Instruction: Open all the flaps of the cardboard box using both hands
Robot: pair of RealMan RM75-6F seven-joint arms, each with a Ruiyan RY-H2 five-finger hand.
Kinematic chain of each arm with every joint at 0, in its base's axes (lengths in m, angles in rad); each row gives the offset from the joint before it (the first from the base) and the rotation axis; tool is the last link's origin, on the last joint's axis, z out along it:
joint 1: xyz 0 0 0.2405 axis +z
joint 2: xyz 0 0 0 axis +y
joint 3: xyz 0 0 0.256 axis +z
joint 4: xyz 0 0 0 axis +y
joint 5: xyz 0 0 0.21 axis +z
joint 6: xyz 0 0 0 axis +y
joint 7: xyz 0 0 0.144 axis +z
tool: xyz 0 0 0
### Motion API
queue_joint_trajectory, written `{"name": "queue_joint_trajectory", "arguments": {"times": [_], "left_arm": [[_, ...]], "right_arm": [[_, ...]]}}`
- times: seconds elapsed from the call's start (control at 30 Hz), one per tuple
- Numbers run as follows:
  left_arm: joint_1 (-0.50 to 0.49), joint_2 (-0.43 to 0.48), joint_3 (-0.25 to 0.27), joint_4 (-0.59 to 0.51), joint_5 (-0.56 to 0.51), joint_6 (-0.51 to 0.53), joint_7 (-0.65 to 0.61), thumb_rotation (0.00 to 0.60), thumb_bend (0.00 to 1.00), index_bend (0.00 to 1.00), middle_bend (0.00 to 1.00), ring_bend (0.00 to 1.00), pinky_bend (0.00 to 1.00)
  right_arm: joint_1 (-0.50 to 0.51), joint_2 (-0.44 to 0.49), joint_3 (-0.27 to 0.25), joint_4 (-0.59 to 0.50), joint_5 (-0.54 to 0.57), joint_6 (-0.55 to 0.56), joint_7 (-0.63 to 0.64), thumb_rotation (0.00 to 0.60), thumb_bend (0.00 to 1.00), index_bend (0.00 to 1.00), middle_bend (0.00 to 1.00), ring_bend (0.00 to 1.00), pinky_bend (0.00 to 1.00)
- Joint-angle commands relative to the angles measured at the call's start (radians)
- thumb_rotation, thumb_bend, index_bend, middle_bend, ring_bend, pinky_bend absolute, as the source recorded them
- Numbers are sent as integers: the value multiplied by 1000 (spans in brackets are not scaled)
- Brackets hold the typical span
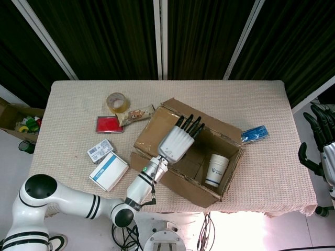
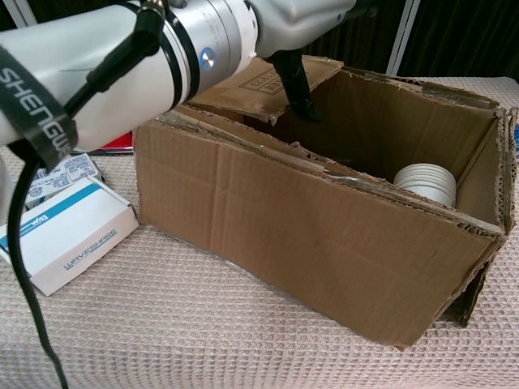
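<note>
Head view shows one cardboard box [image 1: 196,157] lying at an angle near the front edge of the desk [image 1: 272,172], its top open and one white paper cup [image 1: 216,170] standing inside at the right end. One flap [image 1: 152,136] on the box's left side is folded inward and covers the left end of the opening. The left hand [image 1: 180,138] reaches over the box's open top, fingers stretched out straight and close together, holding nothing — dark fingertips [image 1: 189,123] pointing toward the far wall of the box. The right hand [image 1: 322,128] hangs off the desk's right edge, well apart from the box, fingers loosely apart and empty.

Left of the box lie several things: one roll of tape [image 1: 117,102], one snack packet [image 1: 137,114], one red tin [image 1: 110,124], and two white-and-blue boxes [image 1: 108,170] — a small one behind a larger one. One blue packet [image 1: 255,134] sits just right of the box.

Chest view shows the box's front wall [image 2: 324,243] and the cup's rim [image 2: 426,180] inside.
</note>
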Motion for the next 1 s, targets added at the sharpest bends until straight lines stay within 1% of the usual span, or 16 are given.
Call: {"name": "queue_joint_trajectory", "arguments": {"times": [0.03, 0.13, 0.23, 0.37, 0.47, 0.53, 0.6, 0.8, 0.9, 1.0], "left_arm": [[-8, 1, 16, 6, 5, 12, 15, 441, 132, 0, 0, 44, 171], [-17, 3, 36, 16, 6, 28, 51, 442, 171, 0, 0, 44, 169], [-23, 5, 53, 15, -8, 48, 94, 463, 210, 0, 0, 44, 165], [-26, 12, 62, 4, 1, 81, 125, 477, 253, 0, 0, 43, 162], [-33, 23, 80, -13, 16, 127, 195, 512, 285, 0, 0, 43, 162], [-35, 29, 89, -34, 9, 163, 255, 553, 286, 0, 0, 42, 161], [-35, 31, 88, -55, -12, 189, 292, 574, 286, 0, 0, 41, 161], [-44, 35, 79, -85, -59, 261, 393, 588, 286, 0, 0, 41, 161], [-45, 44, 66, -91, -56, 284, 399, 593, 286, 0, 0, 42, 161], [-47, 65, 50, -83, -26, 304, 389, 597, 290, 0, 0, 41, 161]], "right_arm": [[2, -3, 1, 4, 1, -6, 1, 600, 640, 0, 0, 0, 0], [4, -9, -1, 8, -2, -13, -2, 600, 640, 0, 0, 0, 0], [5, -15, 0, 13, -2, -18, -6, 600, 641, 0, 0, 0, 0], [7, -22, 1, 20, -3, -22, -12, 600, 640, 0, 0, 0, 0], [7, -24, 1, 23, -5, -24, -16, 600, 641, 0, 0, 0, 0], [7, -25, 2, 23, -5, -24, -17, 600, 640, 0, 0, 0, 0], [7, -25, 2, 22, -6, -25, -17, 600, 641, 0, 0, 0, 0], [8, -30, -3, 22, -16, -32, -25, 600, 641, 0, 0, 0, 0], [6, -30, -2, 22, -16, -29, -27, 600, 640, 0, 0, 0, 0], [4, -27, 0, 22, -14, -26, -22, 600, 641, 0, 0, 0, 0]]}}
